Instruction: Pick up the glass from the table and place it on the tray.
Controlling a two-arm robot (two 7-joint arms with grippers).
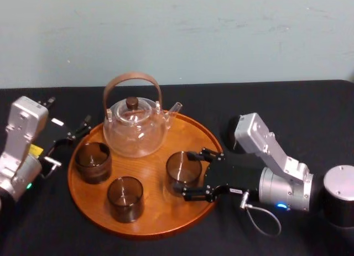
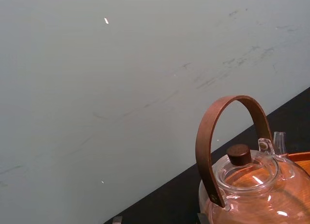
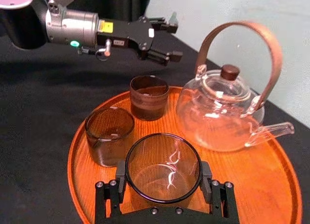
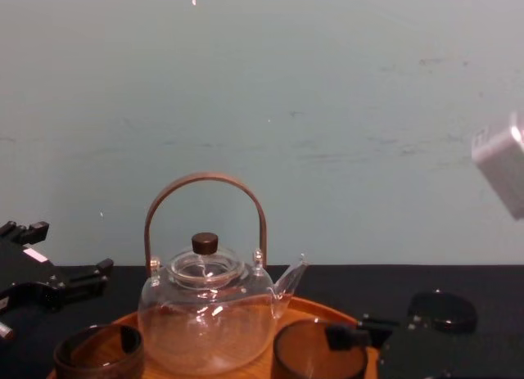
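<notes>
**tea_bot_fan:** The tray (image 1: 166, 223) filled the lower middle of the head view, with the teapot (image 1: 135, 129) at its back. Why did the right gripper (image 1: 188, 176) lie so flat, right of centre?

**armwatcher:** Probably to keep the glass (image 3: 163, 168) upright. Its fingers pressed both sides, and the glass sat on the tray's right part. It was smoky brown, see-through and empty. The left gripper (image 1: 69, 145) sat spread and empty at far left.

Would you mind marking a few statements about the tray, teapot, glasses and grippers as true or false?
1. Three glasses sit inside the rim of the tray. True.
2. The teapot stands on the bare table. False: it stands on the tray.
3. The right gripper has its fingers either side of the right-hand glass. True.
4. The left gripper holds a glass. False: it is open and empty.
</notes>
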